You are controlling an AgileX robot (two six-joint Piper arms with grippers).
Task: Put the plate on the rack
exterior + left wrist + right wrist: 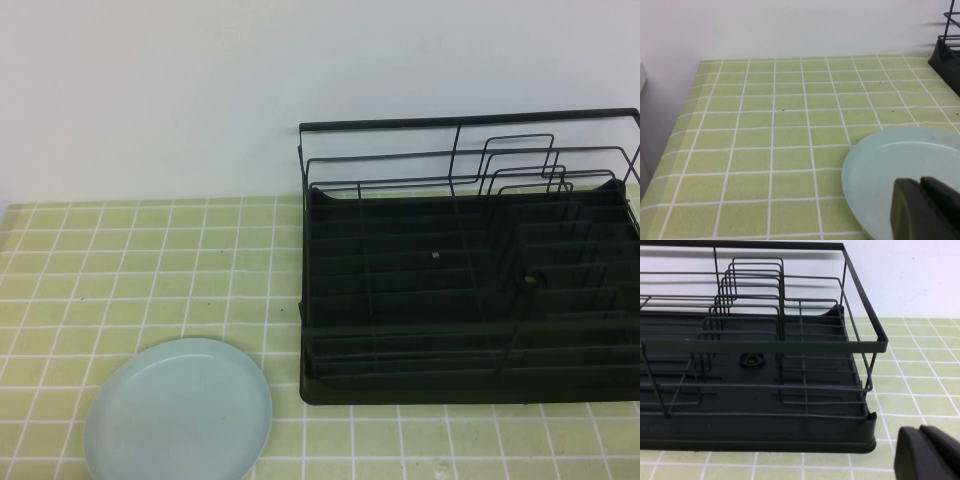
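One pale blue plate (178, 410) lies flat on the green-tiled worktop (150, 260), near its front edge, to the left of the black wire rack (470, 290) and not touching it. The rack stands empty, its upright dividers clustered toward its right end. The left gripper (921, 200) hovers over the plate's near side, clenched and holding nothing. The right gripper (922, 450) is also clenched and empty, low beside a corner of the rack. The plate looks stiff, thin and light, probably plastic, with a smooth surface that could slide on the tiles or slip between the pads. Because it lies flat, the raised rim is likely the only hold: one finger over the lip, one worked beneath, pinched firmly enough that the plate cannot swing when tilted upright
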